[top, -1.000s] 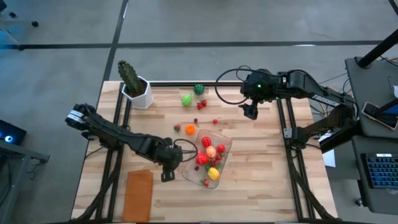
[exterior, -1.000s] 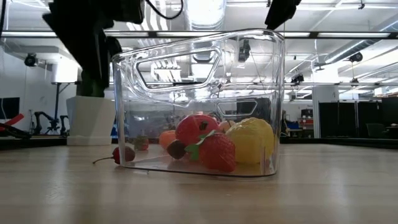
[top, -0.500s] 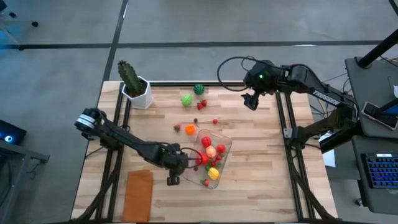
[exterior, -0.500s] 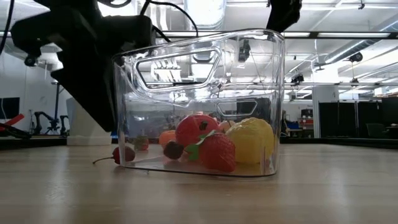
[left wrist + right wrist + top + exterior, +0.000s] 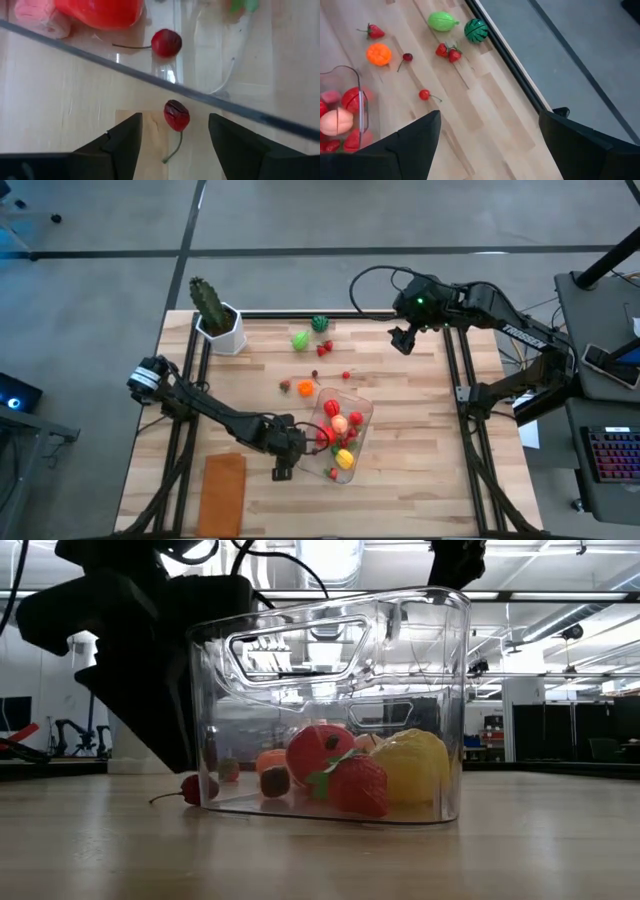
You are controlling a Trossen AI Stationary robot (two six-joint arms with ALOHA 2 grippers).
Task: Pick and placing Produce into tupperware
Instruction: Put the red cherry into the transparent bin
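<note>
Table (image 5: 420, 480): beneath me. Clear container (image 5: 340, 435): just ahead of my left pincer (image 5: 172, 132), holding red, yellow and orange toy fruit (image 5: 345, 775). Cherry (image 5: 176, 115): on the wood between my parted fingers, untouched, beside the container wall. My right pincer (image 5: 402, 340): parted, hanging well apart at the far edge.

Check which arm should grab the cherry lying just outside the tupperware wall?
Left, most likely. The left gripper hangs over that cherry, jaws open on either side of it, beside the tupperware. The right gripper is up near the table's far edge.
</note>
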